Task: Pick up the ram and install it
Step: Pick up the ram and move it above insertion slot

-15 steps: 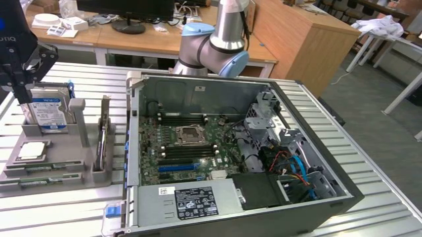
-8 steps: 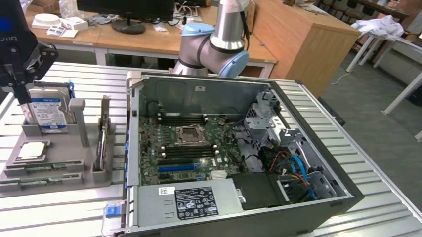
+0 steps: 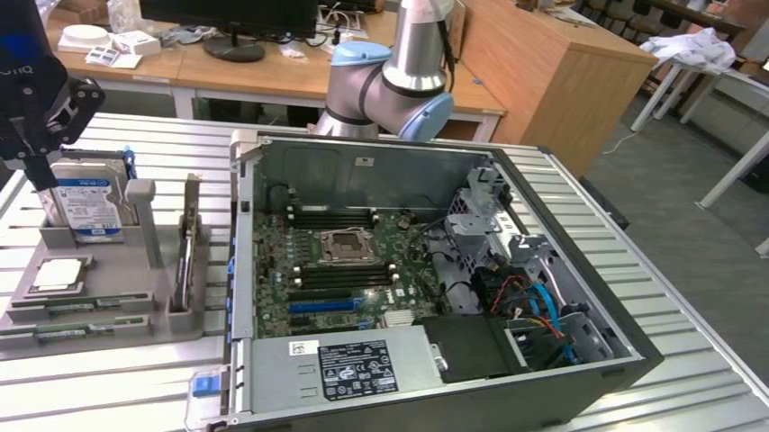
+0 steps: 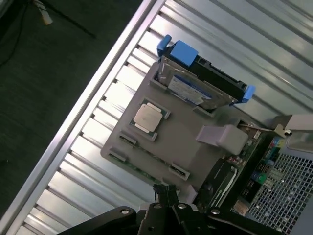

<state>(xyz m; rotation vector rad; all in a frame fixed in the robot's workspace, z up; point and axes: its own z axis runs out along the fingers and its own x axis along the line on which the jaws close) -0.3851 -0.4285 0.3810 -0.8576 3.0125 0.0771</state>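
Step in hand: the approach; nothing is picked up yet.
Gripper (image 3: 46, 175): it hangs over the grey parts holder (image 3: 108, 310), in front of the hard drive (image 3: 86, 196); its fingers are closed together and hold nothing.
Ram (image 3: 54, 330): the green stick stands on its long edge, held in slots at its ends, along the holder's front edge (a second one seems to stand just behind it), well apart from the gripper.
Computer case (image 3: 601, 360): open, the black memory slots (image 3: 342, 219) beside the CPU socket (image 3: 345, 243) look empty.
Next move calls for: opening the fingers and lining them up across the thin stick, I think.
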